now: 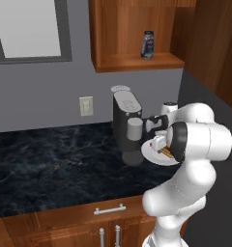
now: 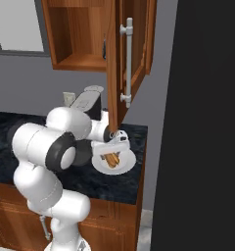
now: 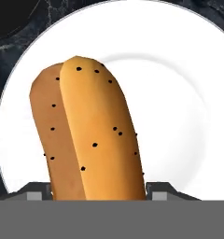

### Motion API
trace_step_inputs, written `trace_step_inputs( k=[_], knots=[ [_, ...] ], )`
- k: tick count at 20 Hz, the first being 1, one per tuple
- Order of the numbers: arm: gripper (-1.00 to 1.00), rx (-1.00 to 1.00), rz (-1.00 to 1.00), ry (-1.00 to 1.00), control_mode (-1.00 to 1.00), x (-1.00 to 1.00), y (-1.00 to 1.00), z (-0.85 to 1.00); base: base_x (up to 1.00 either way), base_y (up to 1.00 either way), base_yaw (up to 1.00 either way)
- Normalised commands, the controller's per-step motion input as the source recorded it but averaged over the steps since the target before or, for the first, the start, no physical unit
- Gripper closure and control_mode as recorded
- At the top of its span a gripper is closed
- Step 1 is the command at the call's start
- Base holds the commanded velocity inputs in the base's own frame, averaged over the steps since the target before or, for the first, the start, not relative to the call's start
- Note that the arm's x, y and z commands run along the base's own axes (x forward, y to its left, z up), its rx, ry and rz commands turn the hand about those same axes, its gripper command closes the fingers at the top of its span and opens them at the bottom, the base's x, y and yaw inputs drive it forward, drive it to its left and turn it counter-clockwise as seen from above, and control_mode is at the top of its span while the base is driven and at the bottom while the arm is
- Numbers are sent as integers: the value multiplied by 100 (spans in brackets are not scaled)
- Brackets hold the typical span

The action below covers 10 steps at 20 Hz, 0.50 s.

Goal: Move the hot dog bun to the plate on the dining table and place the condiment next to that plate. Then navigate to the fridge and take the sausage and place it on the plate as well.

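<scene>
On a plain white plate [image 3: 179, 116] beside the coffee machine [image 1: 126, 123] lies the hot dog bun [image 3: 88, 135], a tan-orange roll split lengthwise, its left half browner and its right half paler, both dotted with small dark seeds. Its length runs well inside the plate's rim. The gripper [image 3: 99, 192] is right over the near end of the bun, with a dark tip showing at each side of it and the bun filling the space between them, so the pincer looks closed on the bun. Seen from the base, the white plate [image 2: 124, 164] sits on the black marbled counter [image 1: 50, 164], to the right of the coffee machine, with the bun [image 2: 112, 159] on it under the arm's wrist. Above the coffee machine, a small dark bottle [image 1: 147, 45] stands in the open wooden cabinet [image 1: 132, 34].
</scene>
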Motion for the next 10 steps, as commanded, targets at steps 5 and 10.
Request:
trace_step_inputs(
  k=[5,10],
  knots=[
    [100,-2,-2,-9,-100,-54,9,91,0,0,0],
    [100,-1,-2,-2,-100,-42,16,84,0,0,0]
  ],
)
